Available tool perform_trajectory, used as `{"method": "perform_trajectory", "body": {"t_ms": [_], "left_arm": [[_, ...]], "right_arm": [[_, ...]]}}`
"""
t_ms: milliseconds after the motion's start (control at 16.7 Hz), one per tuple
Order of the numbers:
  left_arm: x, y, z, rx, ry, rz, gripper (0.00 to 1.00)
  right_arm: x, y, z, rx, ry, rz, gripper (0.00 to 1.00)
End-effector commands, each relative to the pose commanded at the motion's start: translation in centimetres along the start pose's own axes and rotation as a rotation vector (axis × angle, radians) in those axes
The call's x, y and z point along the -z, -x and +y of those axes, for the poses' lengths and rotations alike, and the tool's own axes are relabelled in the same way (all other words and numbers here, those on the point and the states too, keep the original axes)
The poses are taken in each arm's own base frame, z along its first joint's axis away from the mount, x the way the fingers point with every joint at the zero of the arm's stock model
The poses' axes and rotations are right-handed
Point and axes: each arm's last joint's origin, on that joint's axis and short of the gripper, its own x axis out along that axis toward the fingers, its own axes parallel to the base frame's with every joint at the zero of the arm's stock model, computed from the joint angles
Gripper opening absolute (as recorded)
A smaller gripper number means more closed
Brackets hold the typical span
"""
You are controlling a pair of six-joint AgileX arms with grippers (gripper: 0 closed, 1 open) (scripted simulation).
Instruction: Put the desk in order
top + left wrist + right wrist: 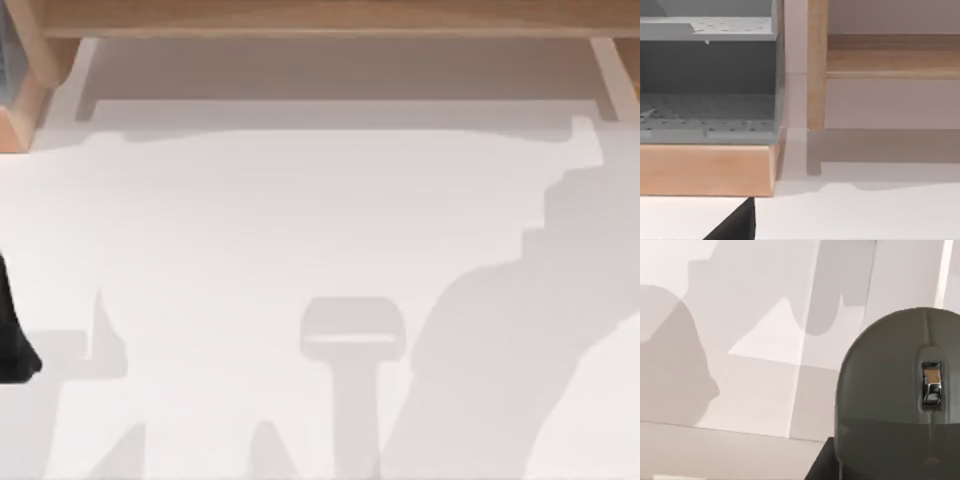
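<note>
The desk's white tabletop [300, 220] spreads across the top view, with its light wooden shelf frame [320, 18] along the far edge. A dark part of my left arm [15, 330] pokes in at the table's left edge. In the left wrist view a wooden upright [816, 65] stands on the white top beside a grey perforated organiser [707, 75]. A grey computer mouse [890, 390] with a silver scroll wheel [931, 384] sits close up in the right wrist view, with a dark shape [821, 462] at its lower edge.
The grey organiser rests on a wooden block [705, 167] at the desk's far left corner [20, 110]. Broad arm shadows [500, 350] fall over the near and right parts of the tabletop. A dark wedge [737, 225] lies below the block in the left wrist view.
</note>
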Motion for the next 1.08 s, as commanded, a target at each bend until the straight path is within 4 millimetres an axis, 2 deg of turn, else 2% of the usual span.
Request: {"method": "perform_trajectory", "body": {"t_ms": [240,480,720,1080], "left_arm": [[0.0,0.0,0.0,0.0,0.0,0.0,1.0],[0.0,0.0,0.0,0.0,0.0,0.0,1.0],[0.0,0.0,0.0,0.0,0.0,0.0,1.0],[0.0,0.0,0.0,0.0,0.0,0.0,1.0]], "right_arm": [[4.1,2.2,-1.5,0.05,-0.068,0.005,0.0],[8.3,1.8,-2.0,0.062,-0.134,0.05,0.0],[12.1,-0.8,-1.4,0.024,-0.182,0.119,0.0],[16.2,-6.2,1.3,-0.091,-0.212,0.227,0.0]]}}
